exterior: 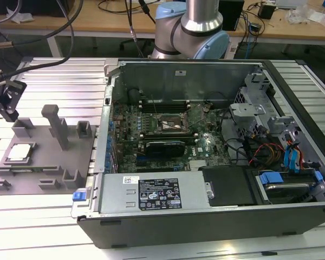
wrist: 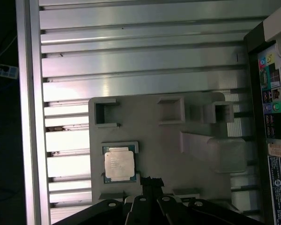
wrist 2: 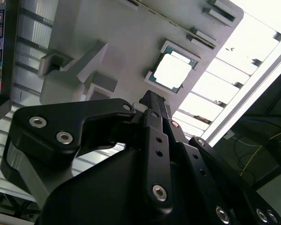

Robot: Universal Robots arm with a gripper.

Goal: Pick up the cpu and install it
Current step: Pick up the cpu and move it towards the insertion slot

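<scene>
Gripper (exterior: 8, 108) is hovering at the exterior view's far left, above the grey fixture (exterior: 43, 162) and touching nothing — its jaws are sitting narrow, nearly together and empty. Cpu (exterior: 19, 153) is lying flat, silver top up, nested between corner blocks on that fixture at the exterior view's lower left, well apart from the socket (exterior: 170, 122) inside the open computer case (exterior: 206, 230) at frame centre. Picking cleanly is likely calling for jaws spread wider than the chip, centred squarely over it and closing on two free opposite edges — a tilted or off-centre descent is risking a knock against the blocks.
</scene>
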